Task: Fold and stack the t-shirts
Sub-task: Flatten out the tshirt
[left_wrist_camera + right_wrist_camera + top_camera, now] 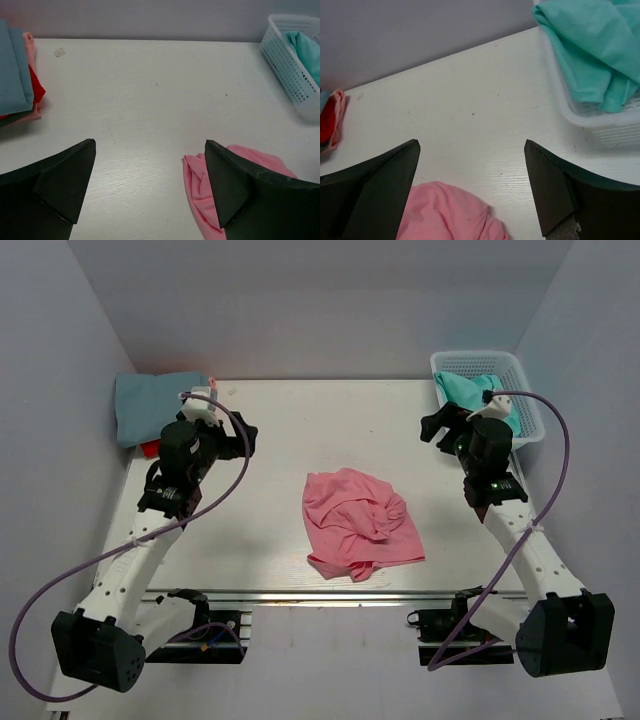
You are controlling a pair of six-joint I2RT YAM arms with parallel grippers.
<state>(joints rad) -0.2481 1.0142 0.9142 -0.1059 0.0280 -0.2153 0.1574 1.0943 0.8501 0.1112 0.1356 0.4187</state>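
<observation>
Salmon-pink t-shirt (360, 525) is seen crumpled and unfolded on the white table (270, 420), about midway between the left and right edges and closer to the near edge than the far one. It is touched by neither arm.

Farther in, the left gripper (150, 145) is held above the left half of the table with its fingers spread wide apart and nothing between them. The right gripper (471, 145) is held above the right half, likewise spread wide and holding nothing.

At the far left corner a folded stack is found: a dusty blue t-shirt (150, 405) lies on top, with a red t-shirt (150, 448) showing beneath it and a pale pink edge visible in the left wrist view. At the far right corner stands a white lattice basket (530, 390), in which a turquoise green t-shirt (470, 390) is bundled loosely.
</observation>
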